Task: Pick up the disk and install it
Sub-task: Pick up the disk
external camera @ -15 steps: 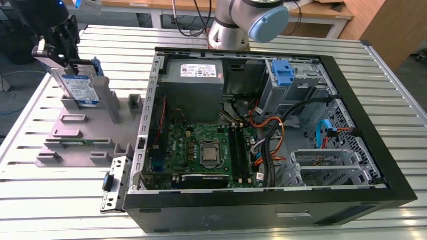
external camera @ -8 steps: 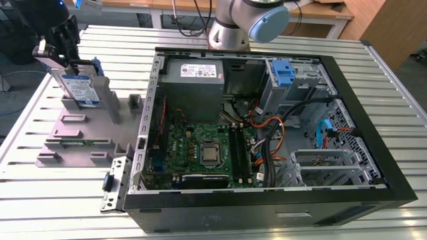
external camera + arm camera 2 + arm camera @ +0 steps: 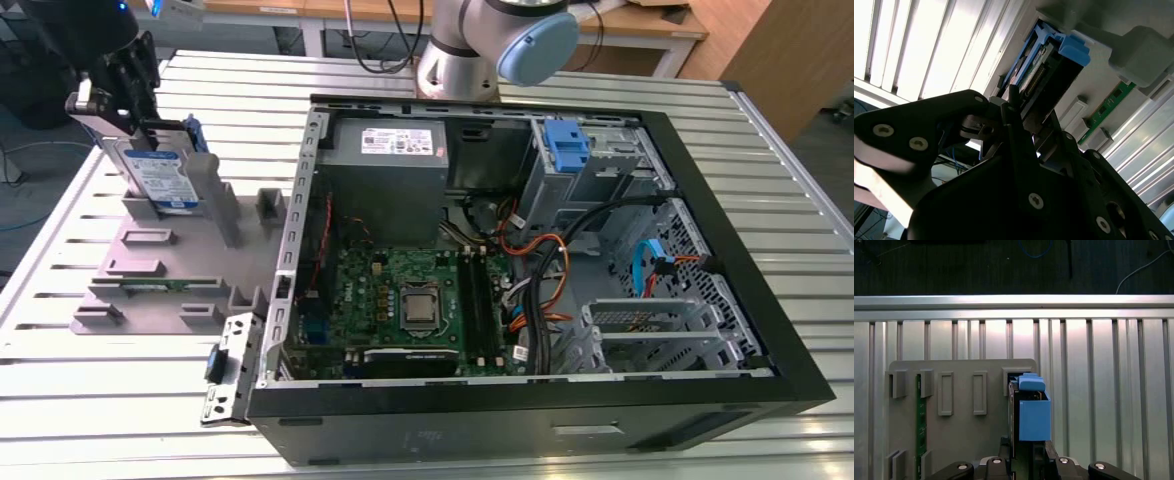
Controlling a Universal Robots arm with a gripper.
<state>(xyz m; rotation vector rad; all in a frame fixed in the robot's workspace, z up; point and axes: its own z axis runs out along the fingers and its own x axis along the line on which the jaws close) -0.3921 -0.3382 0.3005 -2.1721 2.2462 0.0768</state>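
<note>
Your gripper [image 3: 134, 118] sat right above the disk [image 3: 160, 175]; the disk stood on edge in the grey fixture [image 3: 147, 270], long axis upright; the gripper had clamped it.

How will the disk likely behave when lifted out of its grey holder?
The disk probably stays rigid: a metal body framed in blue plastic. It stands on edge in the grey holder, so it may tip once freed. Its smooth labelled face could be slippery.
</note>
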